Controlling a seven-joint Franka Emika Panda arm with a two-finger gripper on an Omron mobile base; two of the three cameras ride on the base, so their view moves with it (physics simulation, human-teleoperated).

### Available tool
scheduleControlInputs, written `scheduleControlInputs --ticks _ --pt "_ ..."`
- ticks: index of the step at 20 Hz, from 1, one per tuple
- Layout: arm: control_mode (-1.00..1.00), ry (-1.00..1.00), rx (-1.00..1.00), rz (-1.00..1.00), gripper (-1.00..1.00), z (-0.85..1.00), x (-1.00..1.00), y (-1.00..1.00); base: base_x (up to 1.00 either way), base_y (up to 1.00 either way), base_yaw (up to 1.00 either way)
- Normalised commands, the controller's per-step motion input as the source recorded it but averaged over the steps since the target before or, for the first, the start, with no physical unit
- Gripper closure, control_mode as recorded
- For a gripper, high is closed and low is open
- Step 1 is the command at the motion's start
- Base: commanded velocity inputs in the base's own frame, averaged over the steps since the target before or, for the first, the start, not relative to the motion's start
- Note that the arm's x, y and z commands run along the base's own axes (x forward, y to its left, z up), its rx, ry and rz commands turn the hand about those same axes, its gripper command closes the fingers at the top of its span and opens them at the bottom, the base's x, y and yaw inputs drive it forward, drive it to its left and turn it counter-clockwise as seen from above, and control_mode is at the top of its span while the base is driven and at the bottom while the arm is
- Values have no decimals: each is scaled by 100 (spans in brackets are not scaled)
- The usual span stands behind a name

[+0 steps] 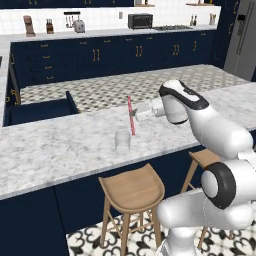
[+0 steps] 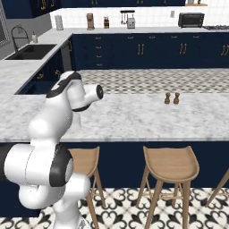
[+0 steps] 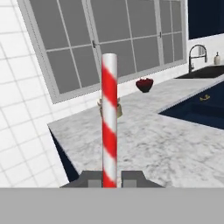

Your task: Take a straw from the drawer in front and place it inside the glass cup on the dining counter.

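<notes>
In the left base view the gripper reaches out sideways over the dining counter, its fingers closed on the straw, which stands nearly upright with its lower end just above the marble. One glass cup sits on the marble just beside and below the straw; nothing is in it. The drawer stands pulled open behind the counter on the left; its contents cannot be made out. Two wooden stools stand in front of the counter.

In the right base view the arm leans over the same counter. Two small brown shakers stand side by side on the marble, well apart from the arm. A sink lies at the far left, and three stools stand below.

In the hand view the two finger tips pinch one red-and-white striped straw near its middle. A dark bowl with red contents sits far off on a counter by the window.
</notes>
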Motion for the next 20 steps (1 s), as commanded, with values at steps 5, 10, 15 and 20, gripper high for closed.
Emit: scheduleControlInputs --ticks 5,10,15,20 --pt "-100 0 0 7 100 -44 61 11 0 0 0" --pt "-100 -2 0 4 100 -50 57 4 0 0 0" --pt "-100 0 0 1 100 -31 54 14 0 0 0" --pt "-100 0 0 0 100 -36 50 15 0 0 0"
